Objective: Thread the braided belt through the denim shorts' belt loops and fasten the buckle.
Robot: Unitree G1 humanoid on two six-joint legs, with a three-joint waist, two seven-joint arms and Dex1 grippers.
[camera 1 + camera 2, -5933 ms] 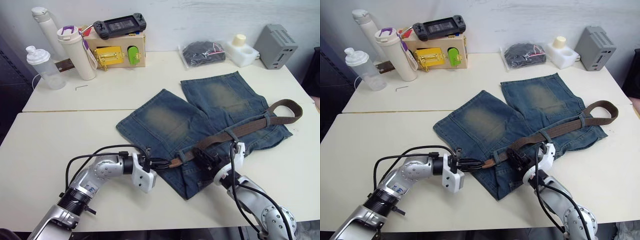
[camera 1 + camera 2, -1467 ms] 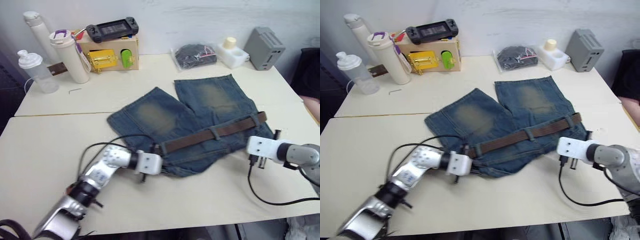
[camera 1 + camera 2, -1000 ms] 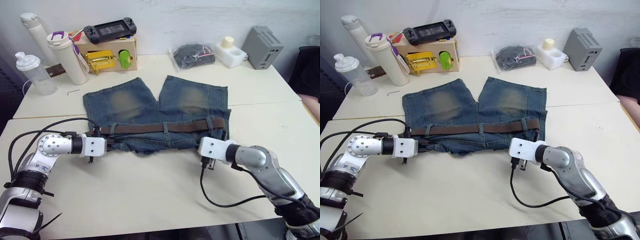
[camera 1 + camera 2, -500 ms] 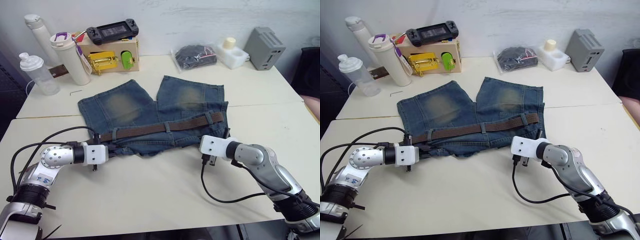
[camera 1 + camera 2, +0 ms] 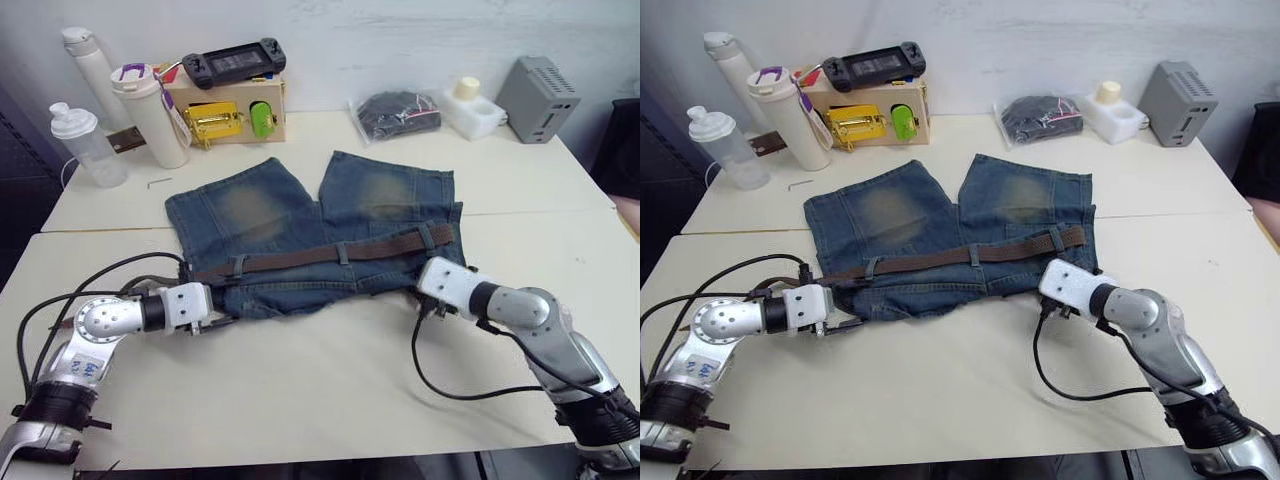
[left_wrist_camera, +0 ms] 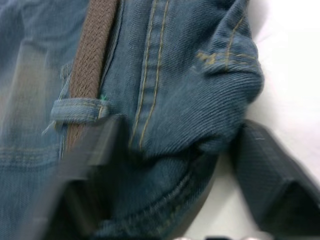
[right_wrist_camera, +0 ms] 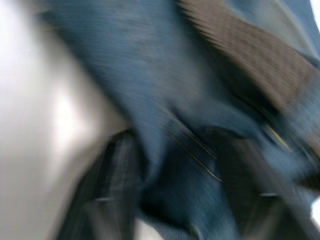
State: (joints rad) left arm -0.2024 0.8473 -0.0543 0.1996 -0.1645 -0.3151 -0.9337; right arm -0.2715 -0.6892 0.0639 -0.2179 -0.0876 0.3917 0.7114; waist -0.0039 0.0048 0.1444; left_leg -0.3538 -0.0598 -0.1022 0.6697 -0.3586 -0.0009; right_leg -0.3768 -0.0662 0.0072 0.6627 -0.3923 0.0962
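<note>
The denim shorts lie flat on the table, waistband toward me. The braided belt runs across the waist through the belt loops, one of which shows close up. I cannot make out the buckle. My left gripper is at the waistband's left corner. Its fingers stand wide apart with a fold of denim loose between them. My right gripper is at the waistband's right corner, open, with blurred denim between its fingers.
Along the far edge stand three bottles, a wooden box with a game controller on top, a dark bundle in a clear bag, a white block and a grey box. A small hex key lies nearby.
Both grippers have opened at the waistband corners they were shut on. The shorts have moved left and straightened, settled flat.
</note>
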